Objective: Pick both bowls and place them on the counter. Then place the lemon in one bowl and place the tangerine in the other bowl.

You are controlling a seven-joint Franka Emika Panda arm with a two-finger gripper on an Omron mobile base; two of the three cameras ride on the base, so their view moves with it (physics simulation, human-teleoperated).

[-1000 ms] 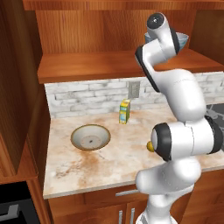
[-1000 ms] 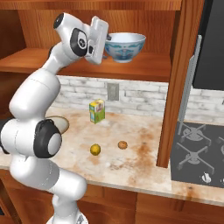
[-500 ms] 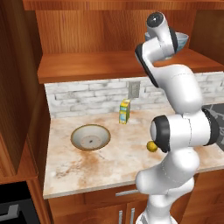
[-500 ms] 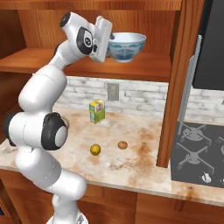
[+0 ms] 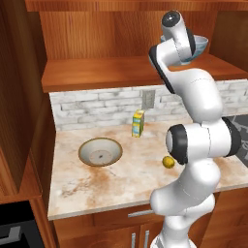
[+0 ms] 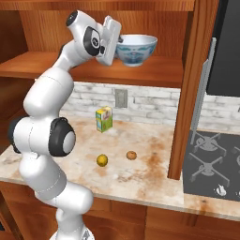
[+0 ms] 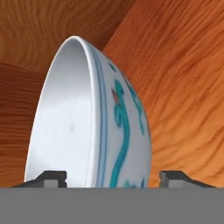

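Up at the shelf [image 6: 154, 75], the gripper [image 7: 113, 177] stands spread around the white bowl's [image 6: 136, 49] rim, not yet clamped.

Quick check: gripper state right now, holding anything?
Gripper: open, jaws either side of the rim of the blue-patterned bowl on the wooden shelf; no grip shown yet.

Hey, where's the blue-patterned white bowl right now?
The blue-patterned bowl sits on the wooden shelf above the counter, seen in the right base view, with the gripper at its left rim.
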